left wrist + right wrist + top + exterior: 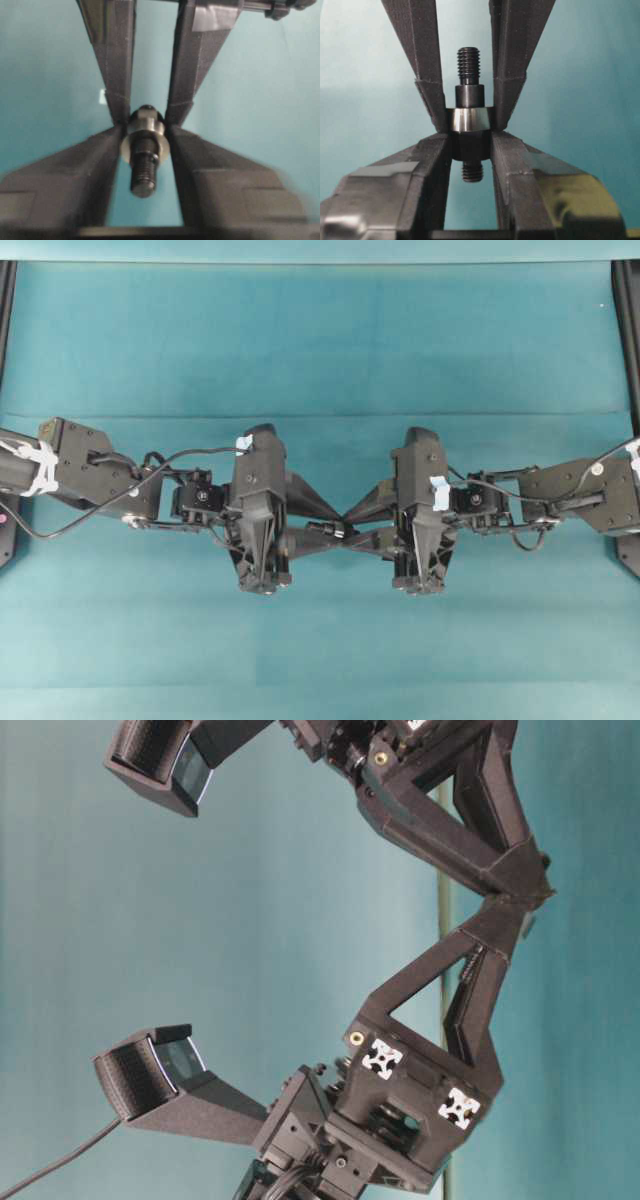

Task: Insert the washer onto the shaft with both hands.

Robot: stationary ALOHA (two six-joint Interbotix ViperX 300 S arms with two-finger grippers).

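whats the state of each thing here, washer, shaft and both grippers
washer, on the shaft, round its middle
shaft, through the washer, a threaded end sticking out each side
left gripper, shut on the washer
right gripper, shut on the shaft

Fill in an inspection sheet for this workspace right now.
Surface: teal cloth, smooth.
Job's things: washer sits around the shaft, threaded ends sticking out both sides, held in the air.
Clutter: one tiny pale chip on the cloth.
Grippers: left gripper pinches the washer; right gripper clamps the shaft's dark body; tips meet mid-table.
Cables: black cable looped along the left arm, another on the right arm; neither near the fingers.
Surroundings: black frame rail at the edge; nothing else seen.
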